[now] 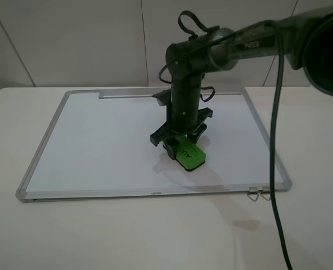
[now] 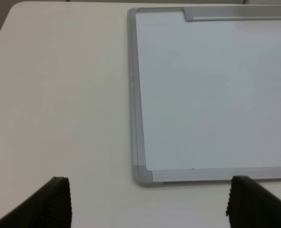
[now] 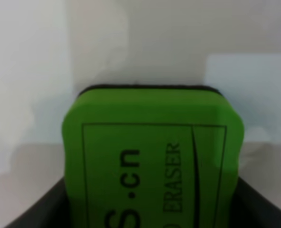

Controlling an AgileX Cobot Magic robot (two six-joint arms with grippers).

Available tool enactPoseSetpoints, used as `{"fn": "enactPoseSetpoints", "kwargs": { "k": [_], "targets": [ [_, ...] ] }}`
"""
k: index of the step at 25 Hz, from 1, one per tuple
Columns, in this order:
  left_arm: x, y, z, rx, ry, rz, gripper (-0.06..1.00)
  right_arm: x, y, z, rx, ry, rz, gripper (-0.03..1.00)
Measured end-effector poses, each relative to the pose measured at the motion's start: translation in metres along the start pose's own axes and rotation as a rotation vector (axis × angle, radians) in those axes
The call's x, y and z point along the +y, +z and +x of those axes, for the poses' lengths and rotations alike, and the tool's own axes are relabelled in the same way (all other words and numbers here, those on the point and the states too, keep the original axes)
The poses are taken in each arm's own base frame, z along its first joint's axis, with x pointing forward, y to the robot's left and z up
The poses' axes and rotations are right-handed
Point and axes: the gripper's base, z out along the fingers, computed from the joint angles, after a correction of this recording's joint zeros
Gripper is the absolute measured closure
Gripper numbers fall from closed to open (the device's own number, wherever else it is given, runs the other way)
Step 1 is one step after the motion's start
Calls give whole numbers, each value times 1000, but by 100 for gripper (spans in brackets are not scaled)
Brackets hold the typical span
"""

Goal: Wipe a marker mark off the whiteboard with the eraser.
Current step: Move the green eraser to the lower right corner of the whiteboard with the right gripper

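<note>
The whiteboard [image 1: 99, 146] lies flat on the table, its grey tray strip [image 1: 130, 94] along the far edge. My right gripper [image 1: 180, 143] reaches down over the board's middle right and is shut on the green eraser [image 1: 189, 154], whose dark base rests on the board surface. In the right wrist view the eraser [image 3: 152, 161] fills the frame between dark fingers [image 3: 41, 209]. No marker mark shows in any view; the arm and eraser hide part of the board. My left gripper [image 2: 147, 206] hovers open off the board's near left corner [image 2: 141, 173], holding nothing.
Two metal clips [image 1: 259, 194] lie at the board's near right corner. A black cable [image 1: 278, 169] hangs from the right arm across the board's right edge. Bare white table [image 1: 155, 236] surrounds the board.
</note>
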Motion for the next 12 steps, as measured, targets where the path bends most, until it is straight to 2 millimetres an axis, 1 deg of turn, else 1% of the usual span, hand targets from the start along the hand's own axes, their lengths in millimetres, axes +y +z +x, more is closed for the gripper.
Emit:
{"fn": "enactPoseSetpoints", "kwargs": {
  "k": [3,5,9,12],
  "targets": [
    [0,0,0,0,0,0,26,-29,-5,8,46,68,-9,38],
    [0,0,0,0,0,0,26,-54,-10,14,56,134,-17,38],
    [0,0,0,0,0,0,26,-104,-28,26,16,275,-27,38],
    [0,0,0,0,0,0,26,-134,-43,38,-20,366,-30,38]
  ]
}}
